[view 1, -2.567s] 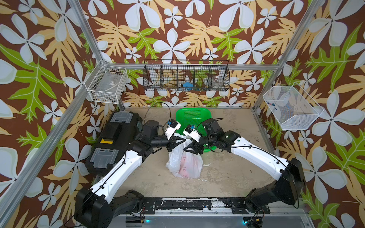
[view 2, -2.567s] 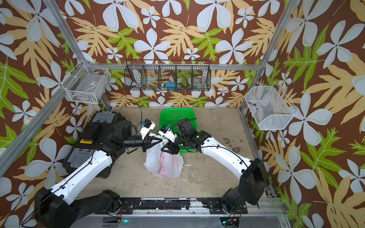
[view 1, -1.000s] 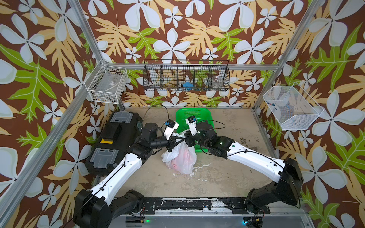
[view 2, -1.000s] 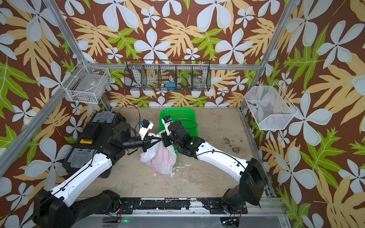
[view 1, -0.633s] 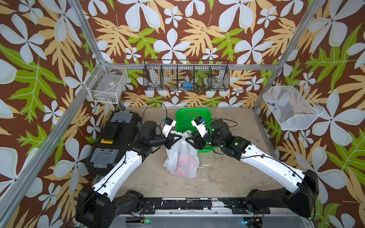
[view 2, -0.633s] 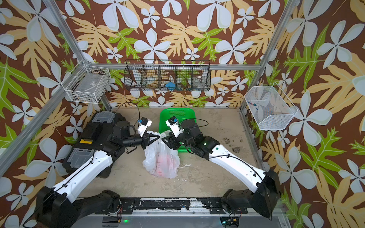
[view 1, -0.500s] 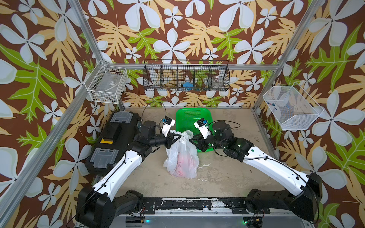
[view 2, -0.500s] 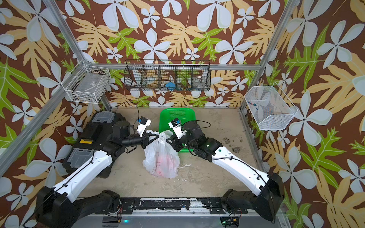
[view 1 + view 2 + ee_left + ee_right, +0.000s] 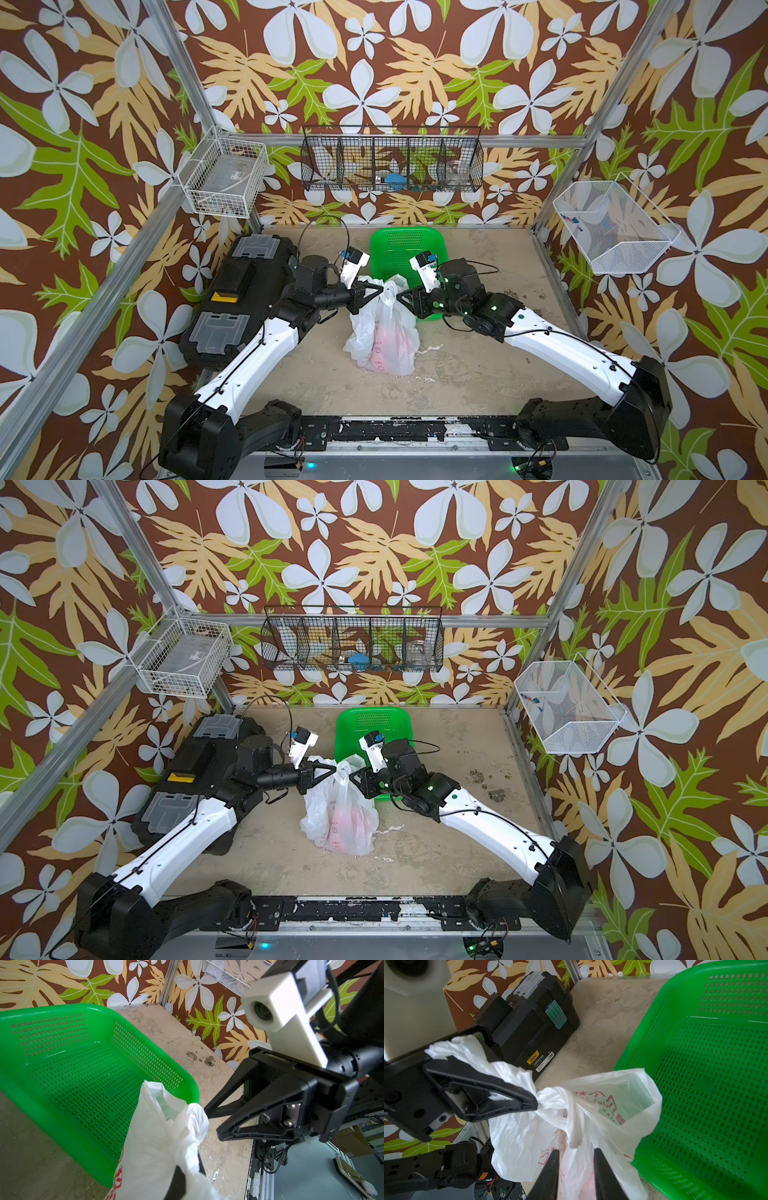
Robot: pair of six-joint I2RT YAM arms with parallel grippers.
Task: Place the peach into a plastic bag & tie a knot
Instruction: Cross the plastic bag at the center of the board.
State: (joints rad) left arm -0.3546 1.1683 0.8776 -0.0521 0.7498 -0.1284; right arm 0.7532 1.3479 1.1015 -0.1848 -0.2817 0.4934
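The white plastic bag point(image 9: 380, 332) point(image 9: 340, 812) stands on the table with the pink peach point(image 9: 392, 343) point(image 9: 588, 1186) showing through its film. My left gripper point(image 9: 374, 293) point(image 9: 330, 773) point(image 9: 189, 1169) is shut on one handle strip, right beside the knot point(image 9: 551, 1099) point(image 9: 196, 1113), a small twisted bunch at the bag's top. A flat tail point(image 9: 574, 1130) hangs from that bunch. My right gripper point(image 9: 401, 297) point(image 9: 353, 778) point(image 9: 576, 1154) stands open, jaws a little apart, just short of the tail's end, with only bag film behind the gap.
A green perforated basket point(image 9: 399, 245) point(image 9: 62, 1059) point(image 9: 716, 1064) sits right behind the bag, touching it. A black toolbox point(image 9: 245, 291) point(image 9: 533, 1020) fills the left side. A small metal fitting point(image 9: 496, 794) lies at the right. Wire baskets point(image 9: 390, 162) hang on the walls.
My right wrist has swung out to the right of the bag top and its jaws have narrowed. The bag has settled upright. The left gripper keeps its hold on the handle.
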